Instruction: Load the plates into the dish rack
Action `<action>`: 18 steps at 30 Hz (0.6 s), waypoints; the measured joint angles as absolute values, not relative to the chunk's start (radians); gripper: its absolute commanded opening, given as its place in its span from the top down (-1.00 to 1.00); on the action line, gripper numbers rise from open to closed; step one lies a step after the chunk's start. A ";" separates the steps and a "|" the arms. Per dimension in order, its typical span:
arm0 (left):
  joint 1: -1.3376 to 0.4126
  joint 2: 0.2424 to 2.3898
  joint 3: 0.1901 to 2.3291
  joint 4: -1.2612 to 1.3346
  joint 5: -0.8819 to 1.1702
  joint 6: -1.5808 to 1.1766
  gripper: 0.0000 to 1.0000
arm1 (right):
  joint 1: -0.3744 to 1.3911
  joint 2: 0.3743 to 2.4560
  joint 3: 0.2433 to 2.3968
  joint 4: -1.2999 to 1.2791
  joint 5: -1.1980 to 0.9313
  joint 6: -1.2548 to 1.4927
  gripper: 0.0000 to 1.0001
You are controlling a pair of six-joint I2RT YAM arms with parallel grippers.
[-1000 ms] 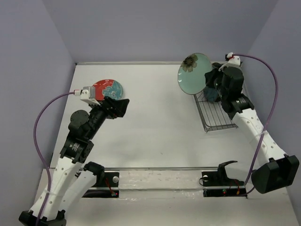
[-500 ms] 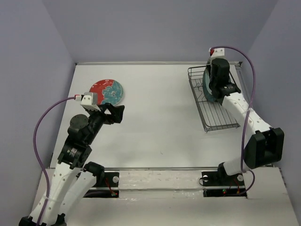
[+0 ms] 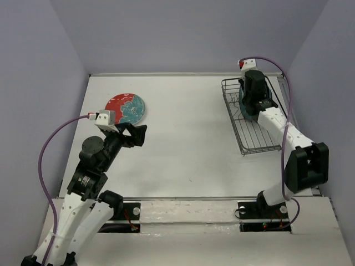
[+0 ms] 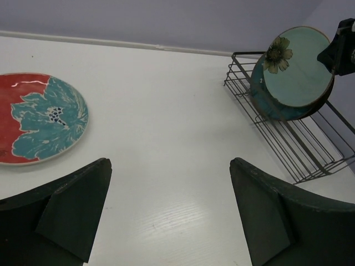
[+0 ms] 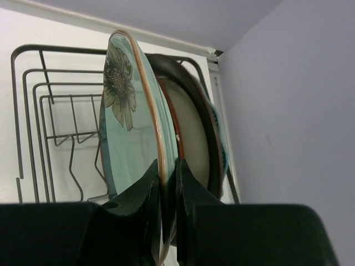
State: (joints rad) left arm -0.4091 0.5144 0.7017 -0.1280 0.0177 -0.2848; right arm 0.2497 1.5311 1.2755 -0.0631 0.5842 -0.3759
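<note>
A red-and-blue floral plate point(image 3: 126, 109) point(image 4: 39, 119) lies flat on the white table at the far left. Just short of it my left gripper point(image 3: 135, 134) point(image 4: 169, 163) hovers open, with nothing between its fingers. The dish rack point(image 3: 254, 138) point(image 4: 302, 152) sits at the far right. In its far end the pale mint plate point(image 5: 130, 138) point(image 4: 297, 75) stands on edge, and my right gripper point(image 5: 168, 166) point(image 3: 250, 102) is shut on its rim. Behind it stand a dark teal plate point(image 4: 259, 94) and other dark plates point(image 5: 208, 138), mostly hidden.
The lilac back wall and right wall point(image 5: 277, 111) stand close behind the rack. The near half of the rack point(image 3: 258, 145) shows bare wires and tines. A metal rail point(image 3: 188, 198) runs along the table's near edge by the arm bases.
My right arm has swung the mint plate from held high and tilted down into the rack's far end, standing on edge. My left gripper has drawn back slightly from the floral plate.
</note>
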 measured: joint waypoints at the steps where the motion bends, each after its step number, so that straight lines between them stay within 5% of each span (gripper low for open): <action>1: -0.409 0.515 0.702 -0.129 0.017 -0.285 -0.98 | 0.250 1.538 1.267 -0.058 0.577 -0.366 0.86; 13: -0.411 0.562 0.702 -0.132 -0.013 -0.292 -0.98 | 0.209 1.576 1.162 -0.028 0.482 -0.167 0.86; 15: -0.411 0.587 0.701 -0.132 -0.012 -0.301 -0.98 | 0.189 1.588 1.161 -0.016 0.476 -0.123 0.70; 18: -0.408 0.637 0.702 -0.131 -0.012 -0.325 -0.98 | 0.181 1.606 1.161 0.010 0.487 -0.062 0.10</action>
State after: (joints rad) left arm -0.4080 0.6369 0.7017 -0.1314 -0.0124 -0.3248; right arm 0.1814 1.6062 1.1606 0.0097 0.4870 -0.0620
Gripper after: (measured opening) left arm 0.990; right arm 0.256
